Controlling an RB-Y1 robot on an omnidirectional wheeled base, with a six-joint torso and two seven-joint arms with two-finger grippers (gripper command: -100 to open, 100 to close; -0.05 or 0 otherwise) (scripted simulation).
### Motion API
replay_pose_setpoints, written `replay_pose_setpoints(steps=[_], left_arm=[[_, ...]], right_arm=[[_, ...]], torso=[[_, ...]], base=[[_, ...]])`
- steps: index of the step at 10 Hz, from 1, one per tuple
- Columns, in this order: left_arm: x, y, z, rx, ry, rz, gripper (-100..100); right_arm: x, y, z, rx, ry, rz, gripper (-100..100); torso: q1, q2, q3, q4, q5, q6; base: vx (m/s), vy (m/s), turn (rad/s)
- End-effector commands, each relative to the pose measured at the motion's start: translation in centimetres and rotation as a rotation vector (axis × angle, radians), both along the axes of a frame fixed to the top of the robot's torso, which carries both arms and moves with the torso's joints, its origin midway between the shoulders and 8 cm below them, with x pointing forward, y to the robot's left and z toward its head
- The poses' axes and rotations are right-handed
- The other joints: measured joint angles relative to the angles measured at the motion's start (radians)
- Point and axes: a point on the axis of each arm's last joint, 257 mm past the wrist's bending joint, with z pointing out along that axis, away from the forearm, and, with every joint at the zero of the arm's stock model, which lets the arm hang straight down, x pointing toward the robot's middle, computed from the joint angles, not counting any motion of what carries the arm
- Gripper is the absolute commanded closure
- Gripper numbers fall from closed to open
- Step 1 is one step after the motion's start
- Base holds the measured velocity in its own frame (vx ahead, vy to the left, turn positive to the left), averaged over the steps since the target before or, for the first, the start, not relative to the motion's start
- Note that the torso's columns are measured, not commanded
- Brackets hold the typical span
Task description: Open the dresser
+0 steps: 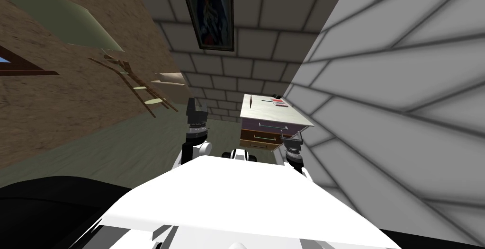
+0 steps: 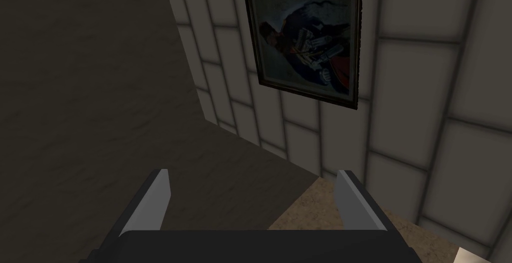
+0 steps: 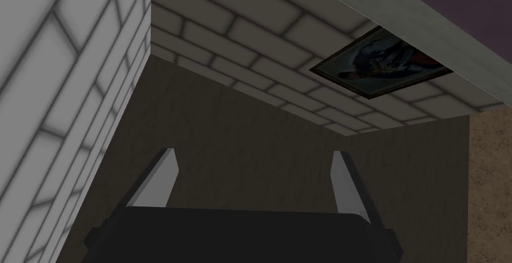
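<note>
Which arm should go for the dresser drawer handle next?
Right. The right arm sits just before the dresser drawers, jaws open; the left arm is off to the side, away from it.

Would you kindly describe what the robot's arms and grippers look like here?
The left arm and right arm are white with dark, grey-ribbed wrist joints. The left gripper and right gripper each have a dark box body bearing two thin, light grey, blade-like fingers. No cables or markings show.

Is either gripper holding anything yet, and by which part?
Nothing is held. The left gripper and the right gripper are both open with nothing between their fingers; neither grips the dresser.
</note>
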Motion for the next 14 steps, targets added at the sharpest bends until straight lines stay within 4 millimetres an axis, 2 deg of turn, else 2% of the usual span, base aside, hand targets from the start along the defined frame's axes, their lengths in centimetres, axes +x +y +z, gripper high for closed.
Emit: replay_pose_setpoints(steps=[1,2,3,5,6,8,9,11,12,14], left_arm=[[0.0,0.0,0.0,0.0,0.0,0.0,0],[0.0,0.0,0.0,0.0,0.0,0.0,0],[0.0,0.0,0.0,0.0,0.0,0.0,0],[0.0,0.0,0.0,0.0,0.0,0.0,0],[0.0,0.0,0.0,0.0,0.0,0.0,0],[0.0,0.0,0.0,0.0,0.0,0.0,0],[0.0,0.0,0.0,0.0,0.0,0.0,0],[0.0,0.0,0.0,0.0,0.0,0.0,0],[0.0,0.0,0.0,0.0,0.0,0.0,0],[0.0,0.0,0.0,0.0,0.0,0.0,0]], right_arm=[[-0.1,-0.3,-1.1,-0.058,0.005,-0.056,-100],[-0.1,-0.3,-1.1,-0.078,0.001,-0.074,-100],[-0.2,-0.5,-2.2,-0.099,0.01,-0.097,-100],[-0.2,-0.5,-2.3,-0.139,0.005,-0.132,-100],[-0.3,-0.7,-3.3,-0.16,0.012,-0.154,-100],[-0.3,-0.7,-3.4,-0.198,0.009,-0.188,-100],[-0.4,-0.8,-4.4,-0.218,0.017,-0.21,-100],[-0.4,-0.8,-4.5,-0.254,0.015,-0.241,-100],[-0.6,-0.8,-5.5,-0.273,0.023,-0.262,-100],[-0.6,-0.8,-5.6,-0.307,0.021,-0.292,-100]], torso=[[0.001,-0.001,0.0,0.0,0.0,0.0],[0.001,-0.001,-0.001,0.0,0.0,0.0],[0.0,0.0,0.0,0.0,0.0,0.0],[0.001,-0.001,-0.001,0.0,0.0,0.0],[0.0,0.0,0.0,0.0,0.0,0.0],[0.001,-0.001,-0.001,0.0,0.0,0.0],[0.0,0.0,0.0,0.0,0.0,0.0],[0.001,-0.001,-0.001,0.0,0.0,0.0],[0.001,0.0,0.0,0.0,0.0,0.0],[0.001,-0.001,-0.001,0.0,0.0,0.0]], base=[[0.046,0.03,0.002],[0.02,0.016,0.0],[0.043,0.028,0.003],[0.031,0.027,0.001],[0.035,0.02,0.003],[0.029,0.023,0.001],[0.042,0.017,0.002],[0.027,0.025,0.001],[0.035,0.036,0.001],[0.031,0.025,0.0]])
